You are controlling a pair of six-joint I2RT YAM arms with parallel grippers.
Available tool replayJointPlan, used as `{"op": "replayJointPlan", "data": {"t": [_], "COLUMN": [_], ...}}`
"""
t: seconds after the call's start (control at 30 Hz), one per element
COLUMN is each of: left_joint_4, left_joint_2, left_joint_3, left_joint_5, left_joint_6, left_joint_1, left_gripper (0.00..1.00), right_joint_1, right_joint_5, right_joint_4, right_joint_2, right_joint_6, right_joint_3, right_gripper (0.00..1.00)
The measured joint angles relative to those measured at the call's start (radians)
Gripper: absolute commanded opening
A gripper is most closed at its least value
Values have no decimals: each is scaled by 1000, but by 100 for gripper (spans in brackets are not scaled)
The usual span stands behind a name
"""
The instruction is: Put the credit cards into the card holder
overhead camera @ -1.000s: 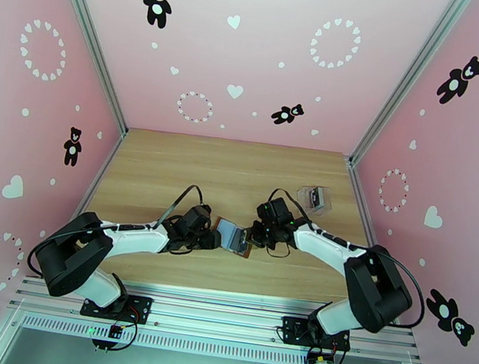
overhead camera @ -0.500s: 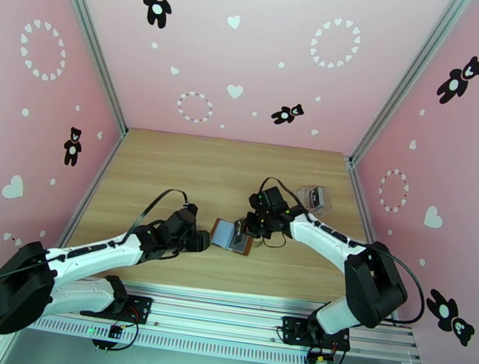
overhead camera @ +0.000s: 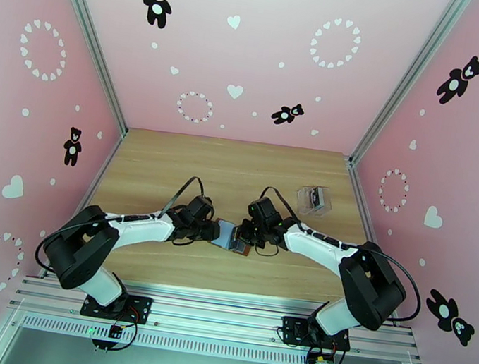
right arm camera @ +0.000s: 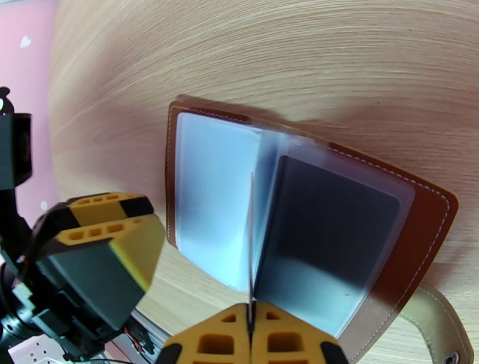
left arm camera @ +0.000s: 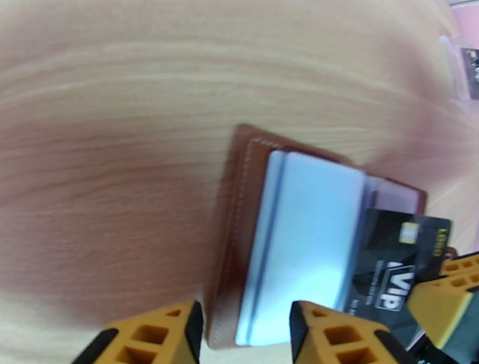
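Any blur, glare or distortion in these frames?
Left wrist: heavy motion blur, table grain smeared, card holder edges soft, credit card print legible. Right wrist: stitching crisp, pale glare on the clear pockets. Top external: sharp, evenly lit, wall rails splayed by the wide angle.

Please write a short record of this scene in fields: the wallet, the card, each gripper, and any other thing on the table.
wallet: brown, lies open on the table, see-through pockets facing up
card: black, over the pockets; whether its edge is already inside, cannot tell
right gripper: shut on the card
left gripper: open, above the wallet's edge
other: clear case at the far right of the table, apart from the wallet
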Motion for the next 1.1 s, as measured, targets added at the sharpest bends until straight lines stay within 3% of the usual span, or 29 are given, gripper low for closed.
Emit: {"op": "replayJointPlan", "data": {"t": [0.5,0.87,1.1], "left_joint_4": [131,-13,-44], "left_joint_2": [-2,-98,-92], "left_joint_3": [-66,-76,3], "left_joint_5": [15,-50,-21], "left_joint_6": [-39,-41,-11], "left_joint_1": [-32,-48,-31], "left_gripper": [39,40,36], "right_joint_1": [-39,-67,-79], "right_joint_5": [-9,-67,-81], "right_joint_4": [7,-7,-8], "right_joint_2": [0,0,0], "right_joint_6": [-8,-72,-74], "right_joint_3": [-7,13,13], "right_gripper": [0,0,0]}}
